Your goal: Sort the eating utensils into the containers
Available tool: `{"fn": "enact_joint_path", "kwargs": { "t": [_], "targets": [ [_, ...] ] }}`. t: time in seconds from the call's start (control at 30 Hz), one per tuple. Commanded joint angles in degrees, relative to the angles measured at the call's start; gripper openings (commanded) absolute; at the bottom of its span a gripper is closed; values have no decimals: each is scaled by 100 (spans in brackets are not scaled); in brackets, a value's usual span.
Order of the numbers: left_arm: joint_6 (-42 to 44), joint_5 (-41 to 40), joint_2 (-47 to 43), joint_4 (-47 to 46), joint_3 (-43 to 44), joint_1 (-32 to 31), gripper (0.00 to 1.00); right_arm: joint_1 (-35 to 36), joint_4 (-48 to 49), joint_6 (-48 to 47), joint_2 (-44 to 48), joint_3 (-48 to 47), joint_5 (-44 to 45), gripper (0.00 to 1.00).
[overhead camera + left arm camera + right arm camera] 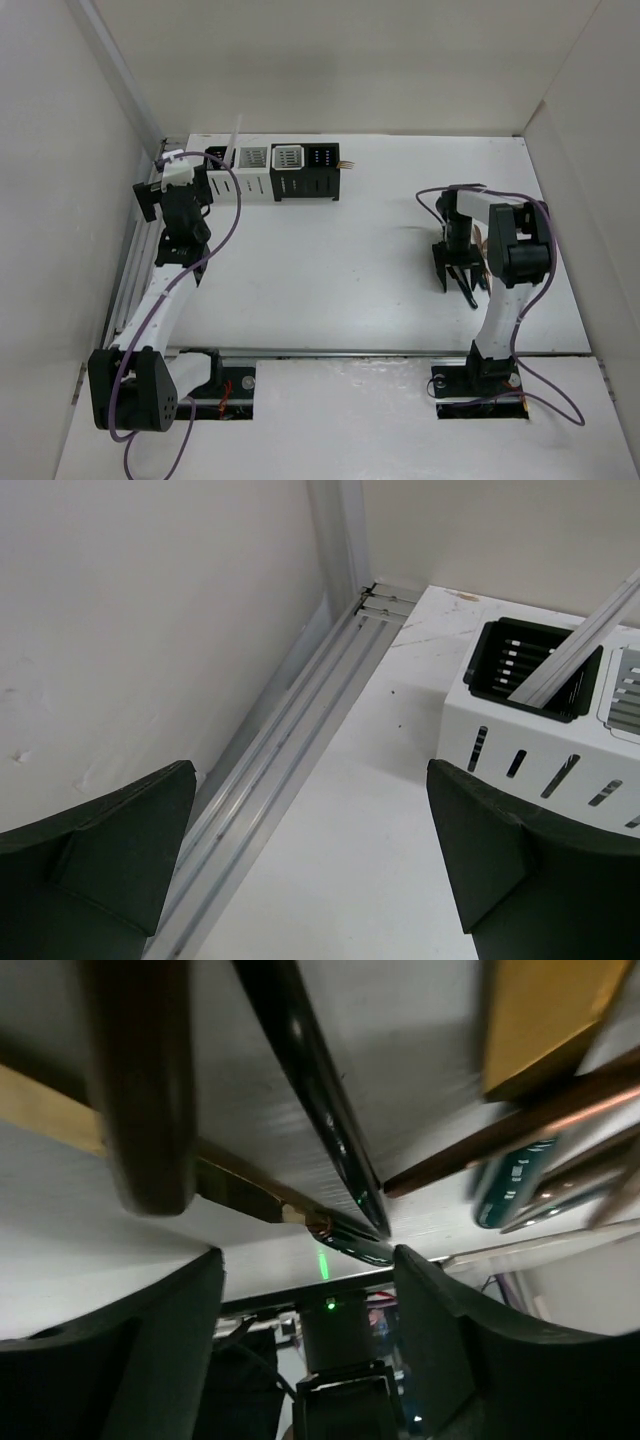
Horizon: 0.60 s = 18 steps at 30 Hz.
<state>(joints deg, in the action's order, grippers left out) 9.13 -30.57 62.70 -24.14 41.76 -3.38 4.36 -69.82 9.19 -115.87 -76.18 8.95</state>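
One white stick [575, 650] stood in the white caddy [520, 755] beside the wide-open, empty left gripper [310, 815]. The right gripper [305, 1290], jaws apart and holding nothing, hung over cutlery [305, 1070] left unsorted.

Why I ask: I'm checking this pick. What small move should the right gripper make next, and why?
Probably close the right gripper on the dark handle. Its jaws stand open, that handle's end lies between them, and the copper stems lie off to one side. The wrist view is blurred, so whether it already touches the handle is unclear.
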Motion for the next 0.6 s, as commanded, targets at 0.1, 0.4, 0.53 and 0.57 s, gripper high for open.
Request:
{"fn": "enact_joint_path", "kwargs": {
  "t": [0.1, 0.4, 0.53, 0.57],
  "targets": [
    [-130, 148, -214, -302, -27, 48, 100, -32, 557, -31, -85, 419, -218, 62],
    [-130, 315, -214, -302, 25, 100, 100, 495, 873, 144, 118, 280, -131, 32],
    [-183, 367, -214, -249, 78, 100, 100, 750, 927, 276, -5, 43, 81, 40],
    [-183, 367, -214, -197, 78, 100, 100, 803, 996, 276, -5, 42, 28, 39]
  ]
}}
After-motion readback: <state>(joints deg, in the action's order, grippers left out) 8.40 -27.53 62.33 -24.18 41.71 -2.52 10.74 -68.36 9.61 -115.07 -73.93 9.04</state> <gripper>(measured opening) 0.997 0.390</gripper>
